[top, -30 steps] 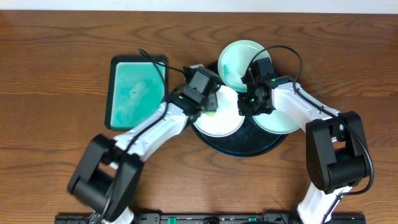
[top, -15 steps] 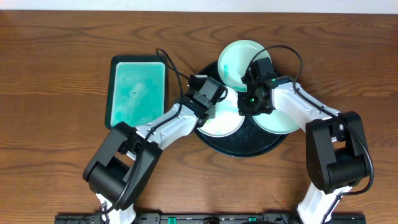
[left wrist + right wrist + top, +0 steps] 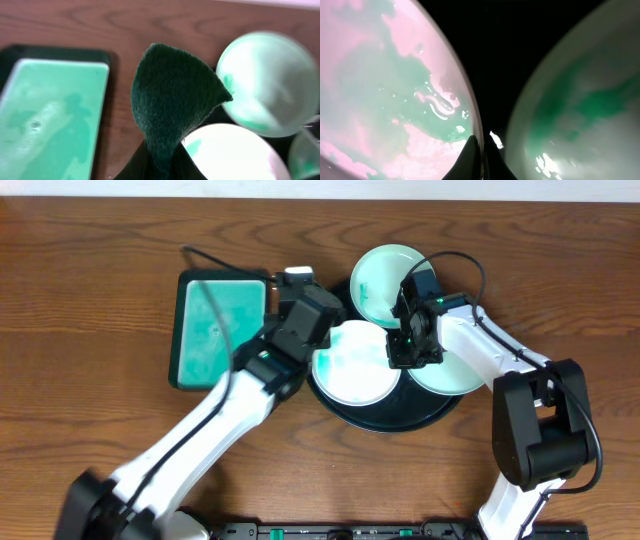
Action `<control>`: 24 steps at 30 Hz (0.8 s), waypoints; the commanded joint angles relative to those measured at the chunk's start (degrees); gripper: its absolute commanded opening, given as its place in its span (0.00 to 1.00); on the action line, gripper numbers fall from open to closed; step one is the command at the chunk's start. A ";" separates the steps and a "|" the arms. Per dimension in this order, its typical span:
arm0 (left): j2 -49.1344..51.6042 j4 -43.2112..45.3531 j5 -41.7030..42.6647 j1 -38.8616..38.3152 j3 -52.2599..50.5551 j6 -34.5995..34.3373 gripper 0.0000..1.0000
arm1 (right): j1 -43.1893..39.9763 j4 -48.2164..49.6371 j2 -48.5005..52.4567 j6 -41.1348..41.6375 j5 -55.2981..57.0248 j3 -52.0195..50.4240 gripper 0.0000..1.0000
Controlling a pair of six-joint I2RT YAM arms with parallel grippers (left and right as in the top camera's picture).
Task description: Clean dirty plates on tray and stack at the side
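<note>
Left arm stretched diagonally across desk (image 3: 100, 240), wrist over gap between teal dish (image 3: 215, 325) and tray (image 3: 390, 420). Left claw (image 3: 161, 162) pinching dark green scrub pad (image 3: 172, 100), pad clear of plates. Right arm bent inward, right claw (image 3: 481, 150) nipped onto rim of middle plate (image 3: 350, 370). Middle plate lies on tray, top plate (image 3: 380, 275) and right-hand plate (image 3: 455, 375) beside it.

- The left gripper (image 3: 159, 171) is cut off by the bottom edge, and the green pad (image 3: 172, 102) hides where its fingertips meet.
- The far plate (image 3: 267, 82), beyond the fingers and to their right, is blurred.
- Overhead, the left arm (image 3: 215, 415) is smeared, its fingers covered by the wrist.
- The gripped plate (image 3: 385, 85) and the neighbouring plate (image 3: 580, 110), either side of the right gripper (image 3: 481, 156), run off-frame.
</note>
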 commanded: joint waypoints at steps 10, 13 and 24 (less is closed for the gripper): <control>-7.72 -18.51 -4.87 11.34 -0.07 0.26 0.07 | 9.90 -4.61 -12.59 -3.96 32.57 6.51 0.01; -7.72 -20.65 -4.85 15.10 -0.07 -1.05 0.07 | 13.57 -4.28 -15.63 -3.98 42.95 6.51 0.01; -7.72 -23.23 -3.80 23.98 -0.09 -3.41 0.07 | 25.79 0.35 -18.67 -26.67 69.48 6.54 0.01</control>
